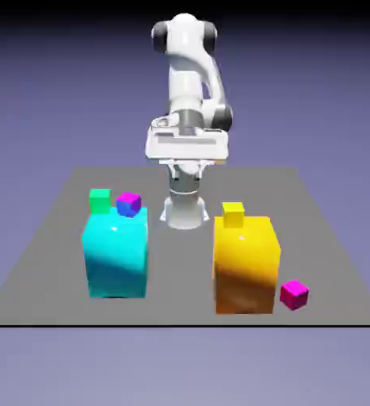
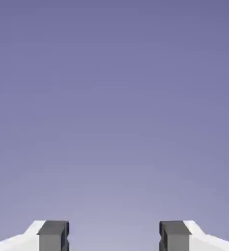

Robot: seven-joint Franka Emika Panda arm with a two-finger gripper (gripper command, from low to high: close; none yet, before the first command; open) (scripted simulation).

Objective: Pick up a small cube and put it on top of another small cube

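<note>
The small cube [image 1: 294,294], magenta on every face, lies on the grey table beside the lower right corner of the big orange block [image 1: 246,266]. A small yellow cube [image 1: 233,214] sits on top of that orange block. On the big cyan block [image 1: 115,254] stand a small green cube [image 1: 100,200] and a small blue cube with a magenta top [image 1: 128,204]. My gripper [image 1: 188,157] hangs high above the table's far side, well away from all the cubes. In the hand view the gripper [image 2: 114,238] is open, with only the blue-violet backdrop between its fingertips [image 2: 53,236].
The grey table [image 1: 45,270] ends just in front of the two big blocks. These blocks stand tall, one at the exterior view's left and one at its right, with a gap between them. The robot's base [image 1: 183,210] stands behind that gap.
</note>
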